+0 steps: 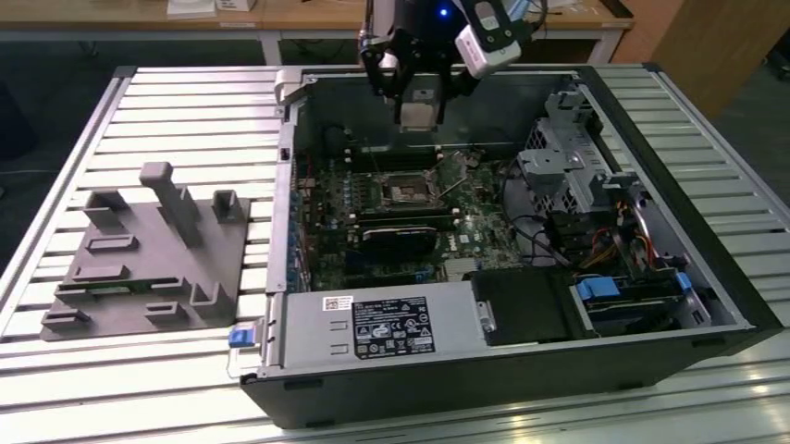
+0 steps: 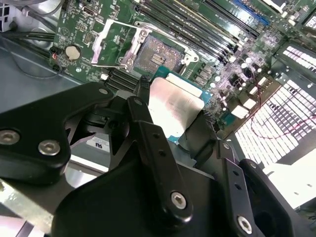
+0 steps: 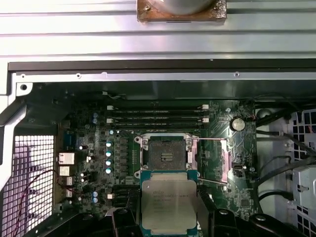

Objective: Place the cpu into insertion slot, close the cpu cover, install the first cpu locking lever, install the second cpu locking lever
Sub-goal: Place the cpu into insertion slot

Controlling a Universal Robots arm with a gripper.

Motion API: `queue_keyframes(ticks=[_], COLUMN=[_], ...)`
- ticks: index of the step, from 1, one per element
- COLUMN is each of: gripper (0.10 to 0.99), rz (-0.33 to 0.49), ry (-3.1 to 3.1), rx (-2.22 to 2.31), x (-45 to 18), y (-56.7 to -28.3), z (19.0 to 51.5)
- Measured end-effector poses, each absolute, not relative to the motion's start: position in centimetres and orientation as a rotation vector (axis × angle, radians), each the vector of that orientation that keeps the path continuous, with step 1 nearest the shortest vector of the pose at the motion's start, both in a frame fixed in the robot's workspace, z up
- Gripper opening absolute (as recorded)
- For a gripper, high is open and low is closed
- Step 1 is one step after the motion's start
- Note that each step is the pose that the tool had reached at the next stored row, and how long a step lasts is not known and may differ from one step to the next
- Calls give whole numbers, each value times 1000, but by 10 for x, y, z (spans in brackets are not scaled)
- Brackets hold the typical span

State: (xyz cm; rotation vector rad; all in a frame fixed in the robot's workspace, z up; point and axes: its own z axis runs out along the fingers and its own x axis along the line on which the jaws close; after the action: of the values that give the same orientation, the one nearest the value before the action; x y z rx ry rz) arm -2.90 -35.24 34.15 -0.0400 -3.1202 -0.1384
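Grey metal tops the chip (image 3: 169, 205), pinched by its edges in the black gripper (image 2: 173, 111) and held above the green board (image 3: 242, 197), near the bare socket (image 3: 165, 155), whose cover (image 2: 100, 47) stands open.

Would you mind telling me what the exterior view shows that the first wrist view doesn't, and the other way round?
Exterior view adds: the grey fixture on the slatted table at that view's left, and the labelled power supply inside the case.

First wrist view adds: the cpu seen close, gripped and not yet seated, and a coin battery.

Both share: the gripper, the insertion slot, uncovered with no chip in it, and the memory slots beside it.
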Motion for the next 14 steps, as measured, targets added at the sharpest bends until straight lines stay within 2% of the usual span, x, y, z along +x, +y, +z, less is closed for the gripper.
queue_keyframes(ticks=[14], gripper=[537], rz=[-138], ry=[-3120], rx=[-40], x=[-29], y=[-352], z=[318])
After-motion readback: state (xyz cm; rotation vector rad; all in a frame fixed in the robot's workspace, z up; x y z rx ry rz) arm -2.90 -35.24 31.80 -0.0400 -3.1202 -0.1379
